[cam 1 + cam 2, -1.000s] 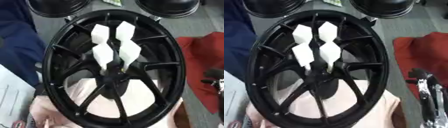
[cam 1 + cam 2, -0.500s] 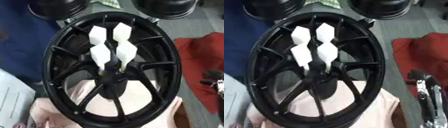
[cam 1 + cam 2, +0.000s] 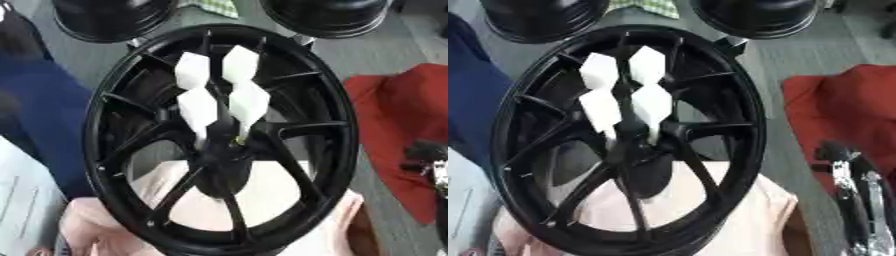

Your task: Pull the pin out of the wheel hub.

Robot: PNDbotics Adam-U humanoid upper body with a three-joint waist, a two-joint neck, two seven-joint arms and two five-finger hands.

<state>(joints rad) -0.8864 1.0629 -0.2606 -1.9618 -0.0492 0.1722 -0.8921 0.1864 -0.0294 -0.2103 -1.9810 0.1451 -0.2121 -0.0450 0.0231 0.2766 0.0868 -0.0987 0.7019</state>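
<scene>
Unmoved, white pin point(image 3: 219, 95) inside wheel hub point(image 3: 219, 165).

Both eye views looked steeply down from the head, close over the black wheel hub point(image 3: 219, 140), which filled most of each picture. They shared the hub, the red cloth point(image 3: 842, 115) and two black rims point(image 3: 109, 17) beyond. The right eye view sat slightly rightward, showing the right hand point(image 3: 855, 200) beside the hub.
</scene>
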